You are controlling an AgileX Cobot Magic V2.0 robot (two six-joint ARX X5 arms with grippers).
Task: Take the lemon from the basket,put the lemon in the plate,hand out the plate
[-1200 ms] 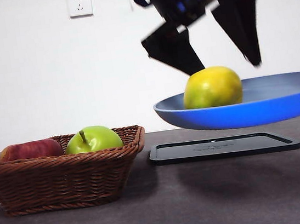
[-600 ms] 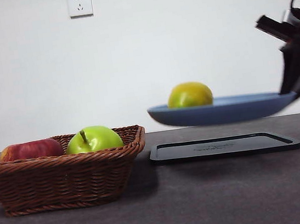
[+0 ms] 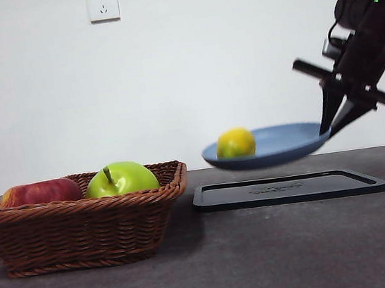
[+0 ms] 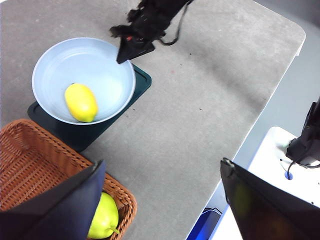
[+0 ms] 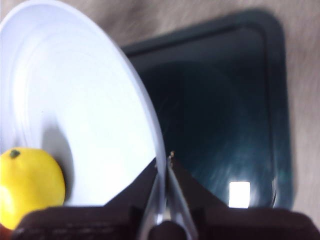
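The light blue plate hangs in the air above the black tray, tilted, with the yellow lemon lying in it. My right gripper is shut on the plate's rim at its right side. The right wrist view shows the jaws pinching the rim, with the lemon in the plate. In the left wrist view my left gripper is open and empty, high above the table, with the plate, the lemon and the wicker basket below.
The wicker basket stands at the front left with a green apple and a red apple in it. The table's edge shows in the left wrist view. A wall socket is on the back wall.
The plate with the lemon has moved farther from the front camera and now looks smaller. The left gripper that hung over the lemon has left the front view. The right arm has come further into the front view.
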